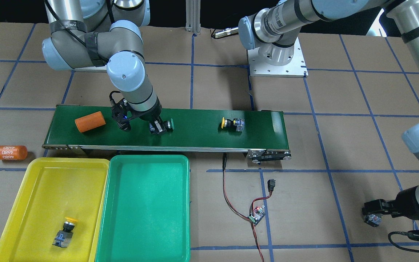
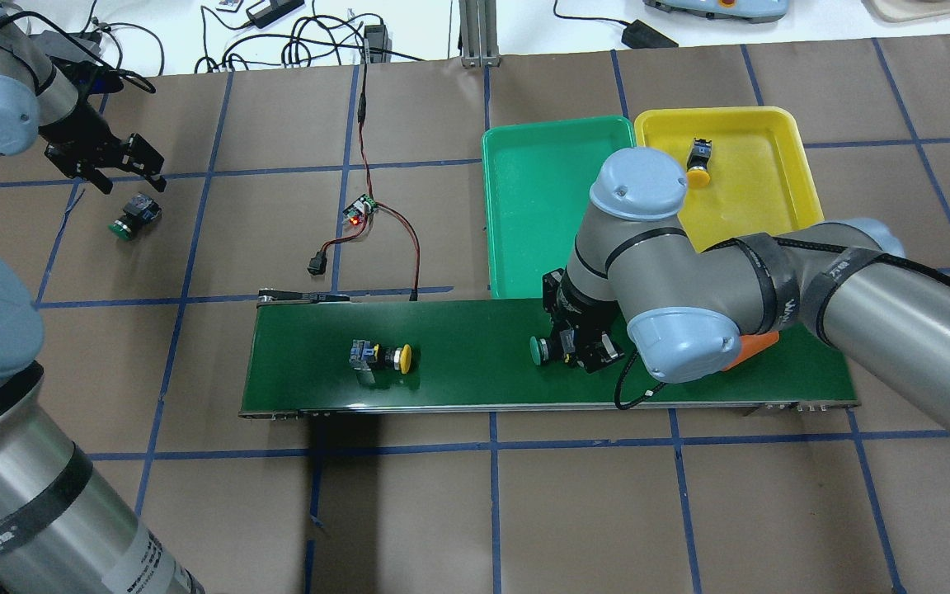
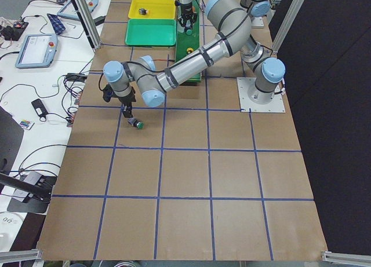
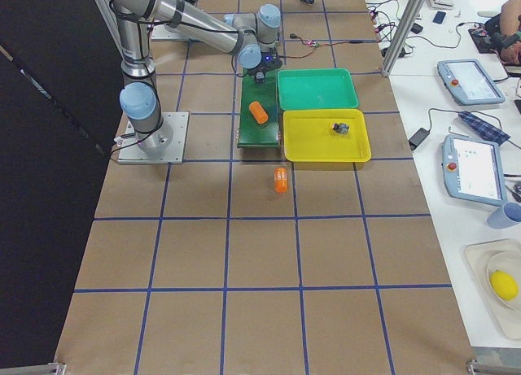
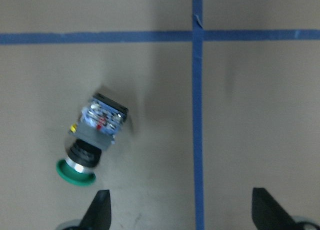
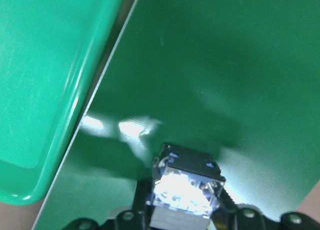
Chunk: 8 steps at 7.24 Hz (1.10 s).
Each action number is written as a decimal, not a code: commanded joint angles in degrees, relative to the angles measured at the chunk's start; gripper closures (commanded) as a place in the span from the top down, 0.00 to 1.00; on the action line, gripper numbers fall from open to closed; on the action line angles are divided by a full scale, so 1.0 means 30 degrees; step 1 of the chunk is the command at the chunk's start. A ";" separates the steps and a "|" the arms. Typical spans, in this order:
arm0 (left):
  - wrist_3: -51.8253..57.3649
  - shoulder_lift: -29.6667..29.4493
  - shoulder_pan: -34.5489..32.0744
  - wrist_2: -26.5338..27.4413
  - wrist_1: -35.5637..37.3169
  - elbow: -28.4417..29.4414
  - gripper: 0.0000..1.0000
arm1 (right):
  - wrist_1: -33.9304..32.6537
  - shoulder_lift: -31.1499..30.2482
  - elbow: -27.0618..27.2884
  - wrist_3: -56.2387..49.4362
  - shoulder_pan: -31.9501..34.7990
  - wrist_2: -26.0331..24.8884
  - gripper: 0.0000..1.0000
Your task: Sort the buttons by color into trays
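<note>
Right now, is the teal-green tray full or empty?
Empty. The teal-green rectangular plastic tray shows only bare floor from wall to wall; nothing lies in it.

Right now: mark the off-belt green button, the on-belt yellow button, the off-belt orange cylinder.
off-belt green button [image 5: 94, 136]: left wrist view, grey housing.
on-belt yellow button [image 1: 232, 124]: front-facing view, black mid-body.
off-belt orange cylinder [image 1: 10, 152]: front-facing view, printed side.

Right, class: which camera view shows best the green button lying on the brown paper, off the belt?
The left wrist-mounted view: the green button lies large on its side, cap and switch block plain. Overhead exterior shows it small, by the open left gripper; exterior left, smaller still; front-facing, mainly its block; elsewhere, nothing clear.
</note>
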 commanded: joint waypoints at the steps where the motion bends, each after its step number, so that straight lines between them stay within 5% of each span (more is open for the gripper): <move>1: 0.1848 -0.1646 0.0675 0.0011 0.0073 0.0879 1.00 | 0.0012 0.0012 -0.0614 -0.1223 -0.0492 0.0013 0.00; 4: 0.1977 -0.1681 0.0414 -0.0076 -0.0072 -0.0114 1.00 | -0.0163 0.2372 -0.4733 -0.1900 -0.0818 -0.0363 0.00; 5: 0.1975 -0.1650 0.0413 -0.0077 -0.0102 -0.0176 0.83 | -0.1063 0.4096 -0.6228 -0.1929 -0.0818 -0.1238 0.00; 6: 0.1975 -0.1534 0.0441 -0.0077 -0.0276 -0.0205 0.27 | -0.3160 0.5709 -0.7055 -0.1871 -0.0818 -0.1478 0.00; 7: 0.1975 -0.1359 0.0384 -0.0077 -0.0452 -0.0235 0.11 | -0.3152 0.5696 -0.7150 -0.1871 -0.0818 -0.1771 0.00; 8: 0.1830 -0.1038 0.0238 -0.0048 -0.1411 -0.0264 0.10 | -0.3065 0.5754 -0.7122 -0.1900 -0.0818 -0.2238 0.30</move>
